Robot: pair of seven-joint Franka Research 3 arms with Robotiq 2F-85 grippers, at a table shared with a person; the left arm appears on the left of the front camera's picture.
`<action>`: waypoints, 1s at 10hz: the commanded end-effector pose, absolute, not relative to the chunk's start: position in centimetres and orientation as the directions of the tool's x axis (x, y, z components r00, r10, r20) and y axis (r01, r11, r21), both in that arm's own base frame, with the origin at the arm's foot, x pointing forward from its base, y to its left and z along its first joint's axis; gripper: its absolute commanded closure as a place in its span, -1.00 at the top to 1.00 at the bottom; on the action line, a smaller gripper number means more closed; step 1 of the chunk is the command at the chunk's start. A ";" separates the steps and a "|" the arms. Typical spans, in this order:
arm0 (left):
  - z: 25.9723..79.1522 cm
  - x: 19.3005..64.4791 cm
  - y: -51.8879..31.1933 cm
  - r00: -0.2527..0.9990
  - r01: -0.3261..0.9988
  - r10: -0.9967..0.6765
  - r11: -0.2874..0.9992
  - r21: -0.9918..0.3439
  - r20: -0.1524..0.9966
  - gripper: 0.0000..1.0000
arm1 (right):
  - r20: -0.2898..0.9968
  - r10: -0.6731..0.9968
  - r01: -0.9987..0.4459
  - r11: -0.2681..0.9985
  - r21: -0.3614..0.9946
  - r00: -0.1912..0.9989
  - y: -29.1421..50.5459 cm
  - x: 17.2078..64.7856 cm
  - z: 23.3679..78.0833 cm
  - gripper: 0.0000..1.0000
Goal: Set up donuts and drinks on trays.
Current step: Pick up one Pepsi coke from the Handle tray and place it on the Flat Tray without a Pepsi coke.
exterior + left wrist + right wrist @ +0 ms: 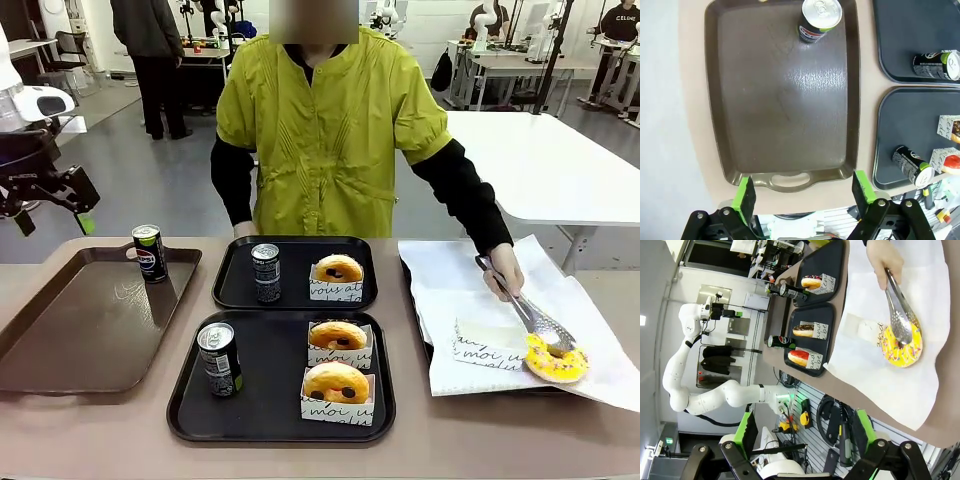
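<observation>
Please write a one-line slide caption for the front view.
Person's hand tongs a yellow donut beside two black trays holding donuts and cans.

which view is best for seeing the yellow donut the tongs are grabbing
The right wrist view: the yellow sprinkled donut lies large and whole on the white paper, the tongs on it. In the front view it sits small near the table's right side, seen at a low angle.

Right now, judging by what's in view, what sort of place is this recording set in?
Probably a robotics lab staging a donut-shop counter: other work tables stand behind the person, a white robot arm shows nearby, and black trays hold sleeved donuts and drink cans.
</observation>
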State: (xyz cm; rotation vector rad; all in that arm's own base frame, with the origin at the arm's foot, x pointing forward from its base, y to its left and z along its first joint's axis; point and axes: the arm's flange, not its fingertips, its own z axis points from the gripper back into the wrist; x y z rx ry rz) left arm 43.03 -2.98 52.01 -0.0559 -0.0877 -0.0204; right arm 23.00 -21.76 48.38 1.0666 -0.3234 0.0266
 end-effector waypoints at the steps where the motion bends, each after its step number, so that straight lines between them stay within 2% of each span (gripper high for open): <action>1: 51.9 43.2 -3.1 0.995 0.008 -0.003 0.998 -0.057 0.102 1.00 | 0.282 -0.136 -0.186 0.479 0.858 0.950 -21.6 23.0 48.4 1.00; 9: 52.0 43.0 -3.0 0.996 0.023 -0.018 0.998 -0.055 0.088 1.00 | 0.282 -0.136 -0.186 0.479 0.858 0.950 -21.6 23.0 48.4 1.00; 10: 52.7 42.5 -0.5 0.999 0.029 -0.035 0.981 -0.191 -0.025 1.00 | 0.282 -0.136 -0.186 0.479 0.858 0.950 -21.6 23.0 48.4 1.00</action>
